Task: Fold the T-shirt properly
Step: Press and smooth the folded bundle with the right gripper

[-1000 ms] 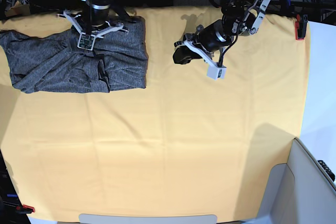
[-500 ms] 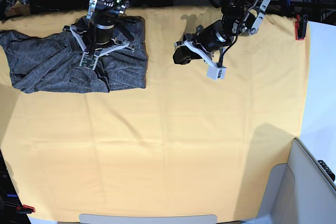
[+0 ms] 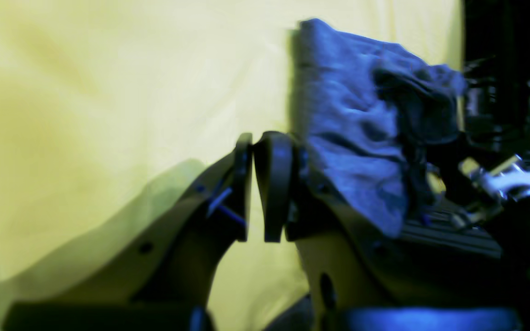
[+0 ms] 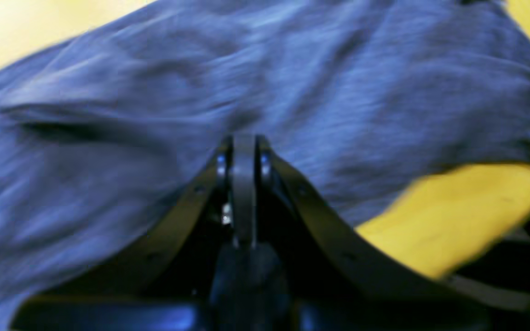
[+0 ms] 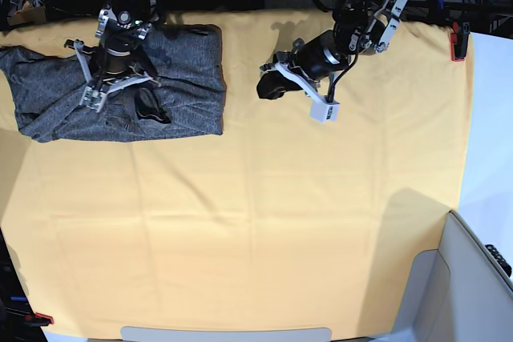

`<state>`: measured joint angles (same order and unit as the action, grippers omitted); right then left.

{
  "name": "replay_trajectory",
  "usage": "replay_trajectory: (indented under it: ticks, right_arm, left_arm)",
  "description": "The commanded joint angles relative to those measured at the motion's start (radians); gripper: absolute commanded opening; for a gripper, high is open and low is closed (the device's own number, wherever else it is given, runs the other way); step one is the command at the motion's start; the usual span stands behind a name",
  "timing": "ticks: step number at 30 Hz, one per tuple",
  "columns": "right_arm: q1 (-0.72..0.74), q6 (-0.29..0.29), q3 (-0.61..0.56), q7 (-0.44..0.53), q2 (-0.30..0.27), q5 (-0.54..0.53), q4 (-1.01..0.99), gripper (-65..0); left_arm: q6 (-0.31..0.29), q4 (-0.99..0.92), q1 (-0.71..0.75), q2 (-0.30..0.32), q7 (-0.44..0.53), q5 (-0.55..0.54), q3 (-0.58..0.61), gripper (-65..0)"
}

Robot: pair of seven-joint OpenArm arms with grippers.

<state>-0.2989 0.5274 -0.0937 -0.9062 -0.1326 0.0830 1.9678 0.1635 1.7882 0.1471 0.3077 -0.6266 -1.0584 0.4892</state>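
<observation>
Since a second ago the right gripper (image 5: 90,100) has travelled from the middle of the heathered charcoal-grey knit T-shirt (image 5: 184,78) toward the shirt's far-left half in the base view, and the left gripper (image 5: 268,86) has crept slightly nearer the garment over bare cloth.

That T-shirt lies rumpled in the rear left corner of the plain yellow cloth (image 5: 256,222) that covers the table. Its back edge runs almost along the rear border of the cloth; its right edge is straight and stands well apart from the left gripper. The dark shape near the middle of the shirt is the right gripper's black fingers.

In the right wrist view the right gripper (image 4: 244,147) has its jaws pressed together, tips down against the grey knit (image 4: 154,92); whether any fabric is pinched between them cannot be told through the blur.

In the left wrist view the left gripper (image 3: 252,184) shows only a thin slit between its jaws, with nothing in them, hanging above yellow cloth (image 3: 85,92) with the shirt's edge (image 3: 352,138) beyond.

Forward of the shirt and across the whole near half, the cloth is flat. A red clamp (image 5: 458,42) bites the cloth's far right edge, and another red clamp (image 5: 38,319) holds the near left corner.
</observation>
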Motion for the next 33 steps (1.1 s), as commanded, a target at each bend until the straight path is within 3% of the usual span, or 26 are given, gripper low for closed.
replay_trajectory:
  ticks: [1,8,15,20,24,33]
  right_arm:
    - [0.01,0.006,0.028,0.026,-0.002,0.022,0.038,-65.0]
    - [0.031,0.003,0.096,0.026,0.0,0.021,0.075,-65.0]
    - [0.036,0.0,-0.154,0.026,-0.003,0.016,0.086,-65.0]
    - [0.066,0.001,-0.277,0.026,-0.003,0.016,0.084,-65.0]
    - [0.08,0.001,-0.294,0.02,-0.002,0.019,0.074,-65.0]
    - [0.106,-0.003,-0.288,0.019,-0.006,0.019,-0.04,-65.0]
  left_arm:
    - [-0.012,0.014,-0.005,0.006,0.014,-0.007,-0.002,-60.6]
    - [-0.012,0.014,-0.004,0.006,0.014,-0.007,-0.002,-60.6]
    - [-0.012,0.012,-0.004,0.006,0.014,-0.003,-0.007,-60.6]
    - [-0.012,0.012,-0.002,-0.014,0.014,0.071,-0.002,-60.6]
    - [-0.012,0.012,-0.002,-0.023,0.014,0.126,-0.001,-60.6]
    - [-0.012,0.012,-0.001,-0.023,0.014,0.132,-0.001,-60.6]
